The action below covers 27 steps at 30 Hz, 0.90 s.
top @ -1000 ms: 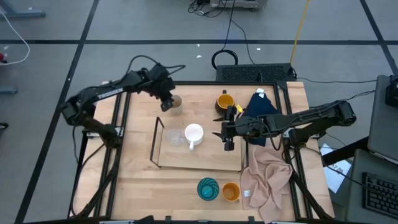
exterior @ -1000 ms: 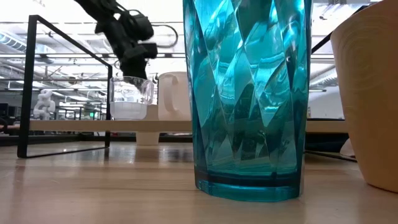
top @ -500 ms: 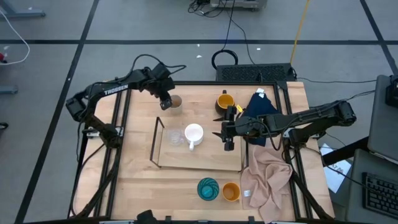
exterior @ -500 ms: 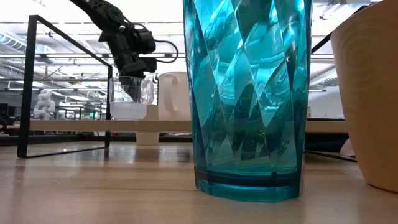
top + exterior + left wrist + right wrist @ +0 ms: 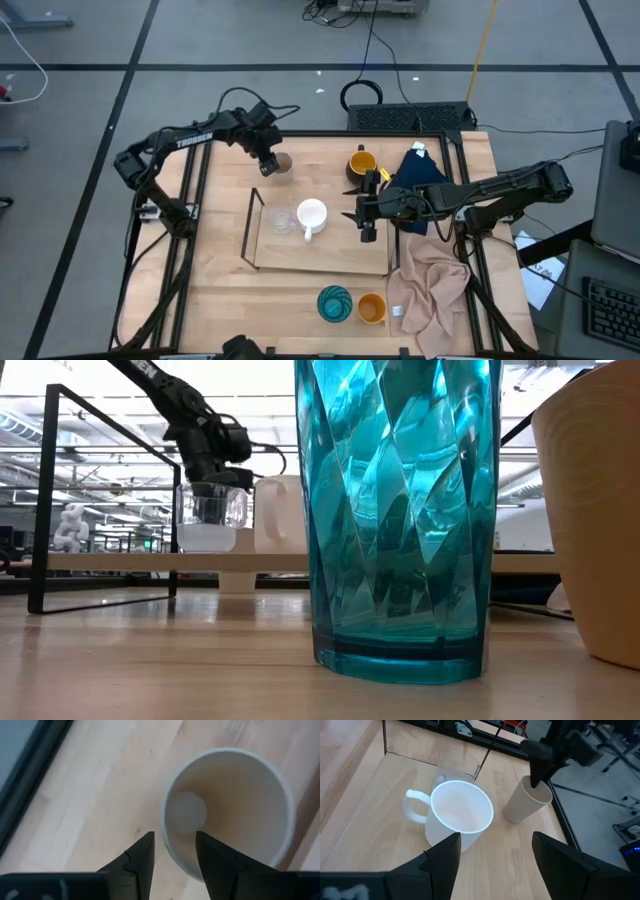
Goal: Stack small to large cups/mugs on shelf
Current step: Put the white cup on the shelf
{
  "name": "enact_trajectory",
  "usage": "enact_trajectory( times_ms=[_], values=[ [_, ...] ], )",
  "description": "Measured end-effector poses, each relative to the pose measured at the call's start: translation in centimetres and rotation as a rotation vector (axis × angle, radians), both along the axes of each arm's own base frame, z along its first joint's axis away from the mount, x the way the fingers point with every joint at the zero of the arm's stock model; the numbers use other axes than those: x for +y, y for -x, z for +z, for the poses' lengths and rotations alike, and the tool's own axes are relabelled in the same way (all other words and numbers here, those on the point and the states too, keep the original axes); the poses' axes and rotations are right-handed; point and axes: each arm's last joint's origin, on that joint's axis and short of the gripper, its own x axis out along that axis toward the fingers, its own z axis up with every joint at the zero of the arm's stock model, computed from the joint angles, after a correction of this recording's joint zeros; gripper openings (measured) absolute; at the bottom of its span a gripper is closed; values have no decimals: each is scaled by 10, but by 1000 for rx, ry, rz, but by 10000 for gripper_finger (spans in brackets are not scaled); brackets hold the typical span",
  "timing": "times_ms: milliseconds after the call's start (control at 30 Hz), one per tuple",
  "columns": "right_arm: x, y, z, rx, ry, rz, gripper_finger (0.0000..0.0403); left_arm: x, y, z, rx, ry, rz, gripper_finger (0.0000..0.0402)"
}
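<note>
The beige-grey cup point(image 5: 282, 163) stands upright on the tabletop behind the shelf point(image 5: 330, 255). My left gripper point(image 5: 268, 158) is open and points down over the cup's rim point(image 5: 167, 842). One finger point(image 5: 212, 857) is inside the cup and one point(image 5: 142, 860) is outside, with a gap on each side of the wall. The clear glass point(image 5: 282, 218) and the white handled mug point(image 5: 312, 214) stand on the shelf. My right gripper point(image 5: 366, 215) is open and waits level at the shelf's right end, facing the mug point(image 5: 460, 817). The dark mug with yellow inside point(image 5: 361, 162), the teal cup point(image 5: 334, 303) and the orange cup point(image 5: 371, 308) stand on the table.
A dark blue cloth point(image 5: 420, 175) lies at the far right and a beige cloth point(image 5: 430, 290) at the near right. The shelf's black wire frame point(image 5: 252, 228) rises at its left end. The teal cup point(image 5: 400, 510) fills the low view's middle.
My left gripper has come down toward the beige-grey cup, until its open fingers stand astride the rim. The cup has stayed where it was.
</note>
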Motion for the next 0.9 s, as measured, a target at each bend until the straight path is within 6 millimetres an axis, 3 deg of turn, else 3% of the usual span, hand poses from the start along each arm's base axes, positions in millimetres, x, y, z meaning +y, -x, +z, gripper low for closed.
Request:
enact_trajectory(
  times_ms=[367, 467, 633, 900],
  values=[
    [0, 0, 0, 1, 2, 1, 238, 2, -4, -10, 29, 3, -43, 142],
    [0, 0, 0, 1, 3, 2, 238, 2, -4, -10, 29, 3, -45, 114],
    [0, 0, 0, 1, -1, 0, 238, 2, -4, -10, 36, -20, -99, 18],
    [0, 0, -1, 7, 0, -3, 238, 1, -8, -3, 58, -82, -147, 4]
  ],
)
